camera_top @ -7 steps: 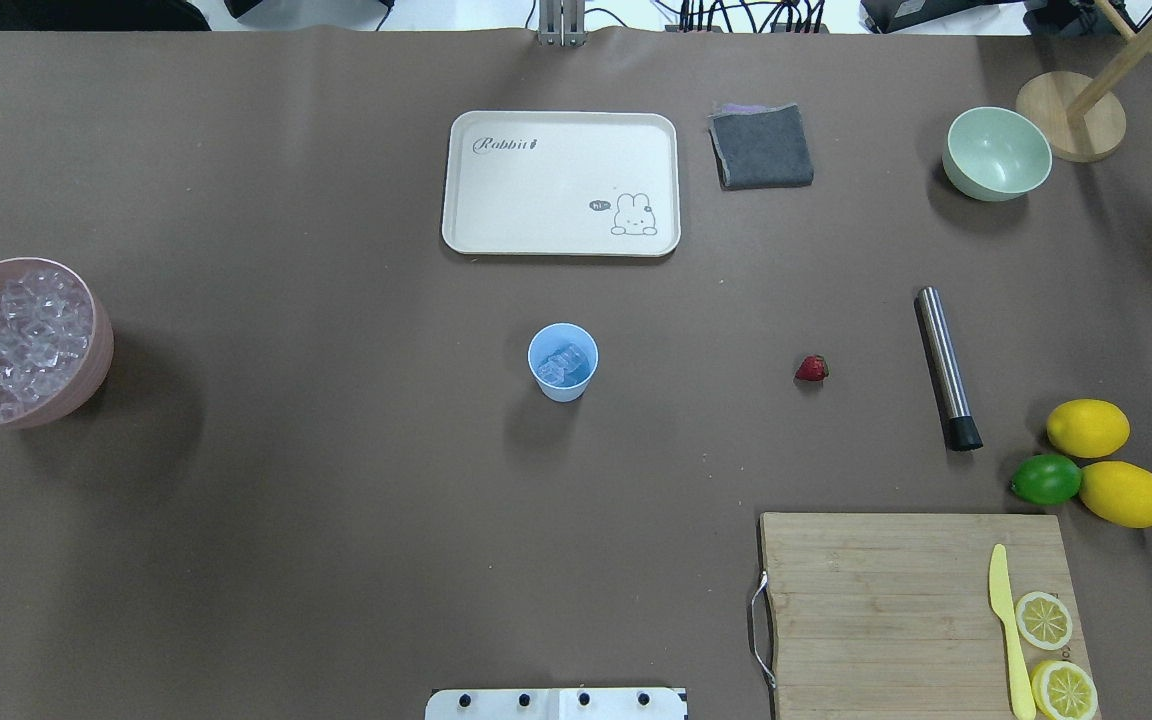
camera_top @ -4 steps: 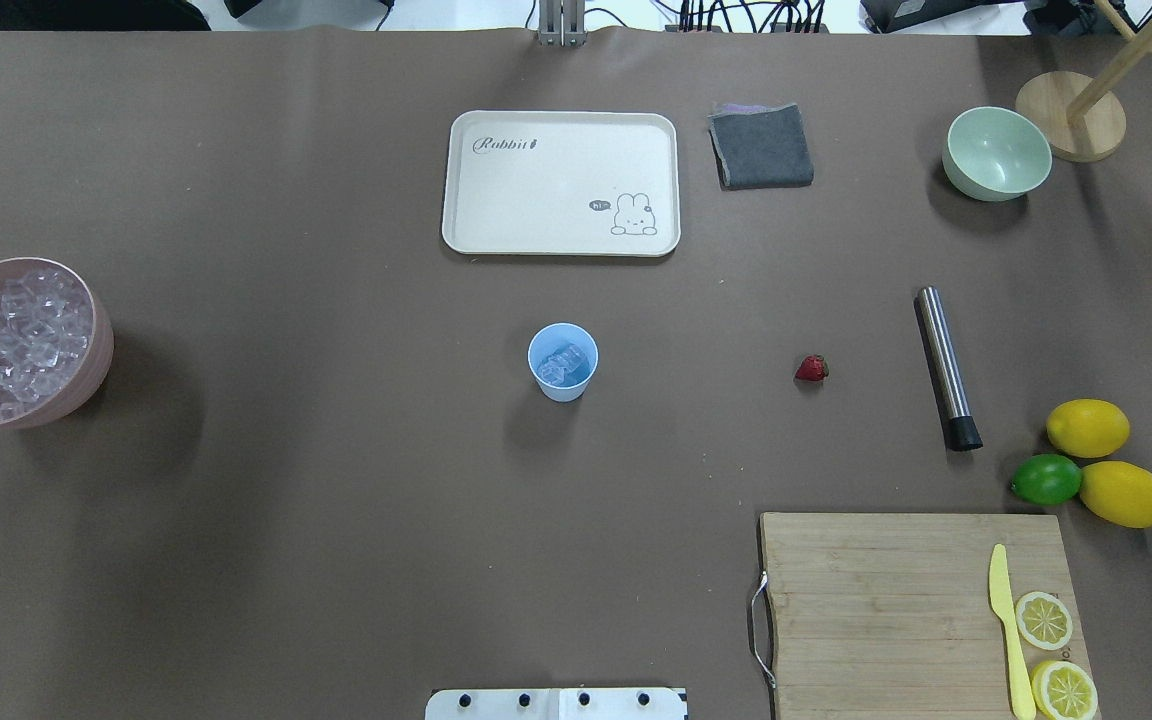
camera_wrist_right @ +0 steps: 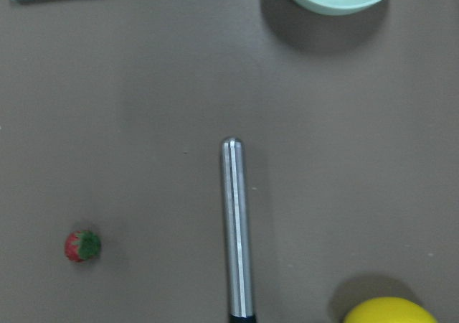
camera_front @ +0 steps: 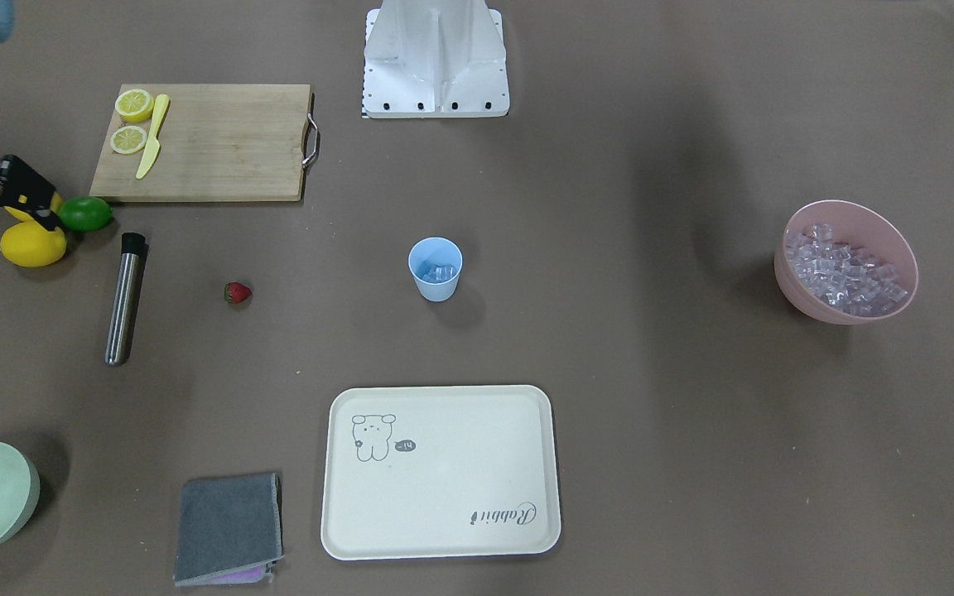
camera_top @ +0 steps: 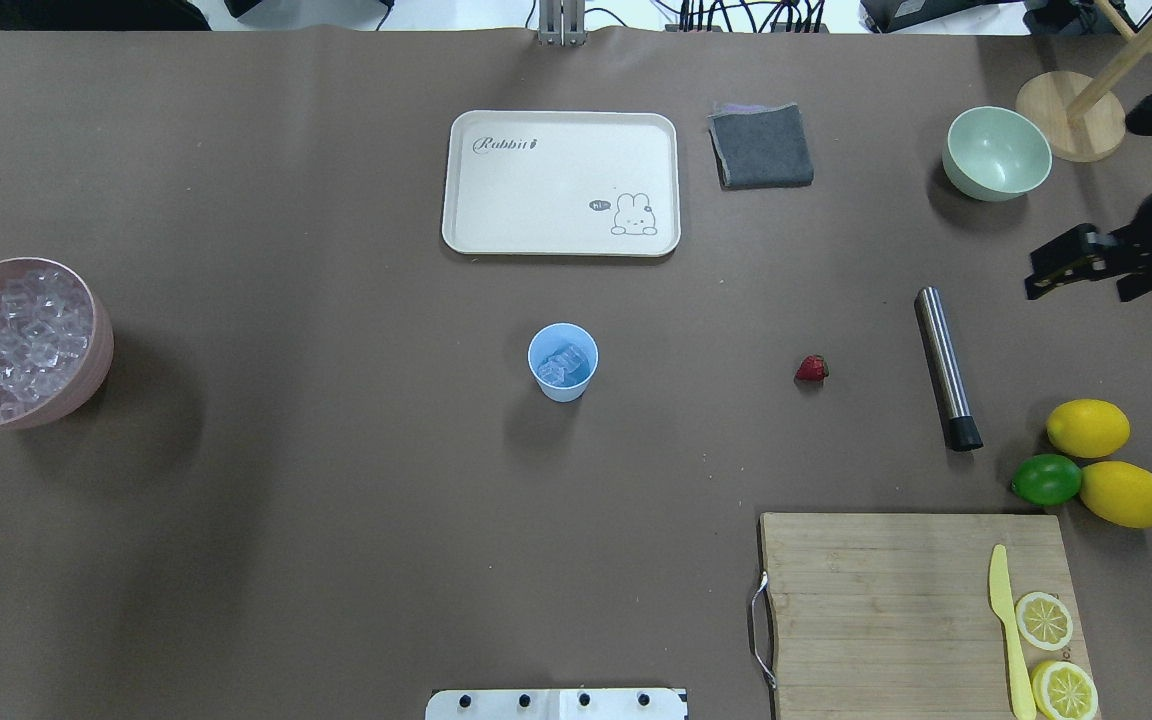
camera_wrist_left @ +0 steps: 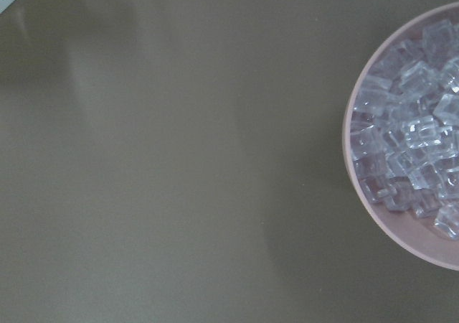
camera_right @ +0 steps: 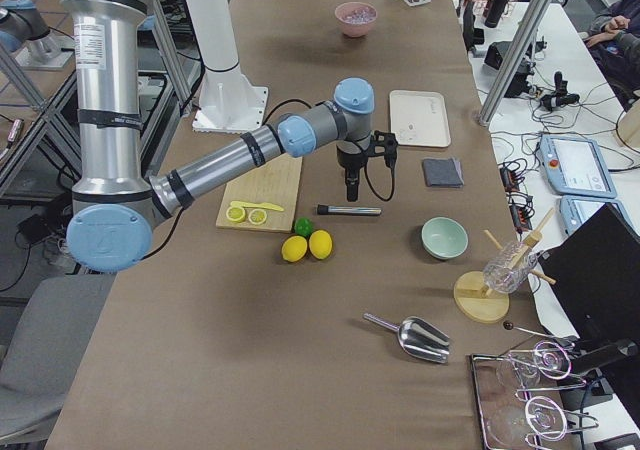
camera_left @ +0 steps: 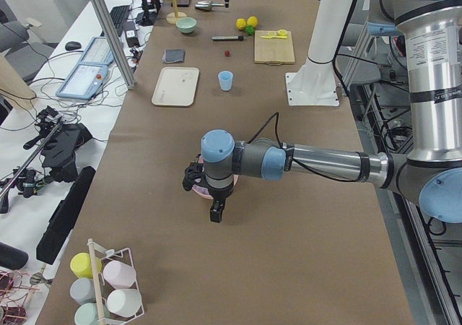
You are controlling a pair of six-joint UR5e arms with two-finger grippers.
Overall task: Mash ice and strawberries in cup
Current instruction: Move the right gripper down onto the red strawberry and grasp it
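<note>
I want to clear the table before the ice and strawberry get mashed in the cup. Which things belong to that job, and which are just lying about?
For the job: cup, ice in the cup and in the pink bowl, strawberry, probably the steel rod as masher.
Lying about: tray, cloth, green bowl, lemons, lime, board, knife, lemon slices.

strawberry (camera_top: pixel 811 368) apart from cup (camera_top: pixel 564 392), metal rod (camera_top: pixel 944 360) nearer
</note>
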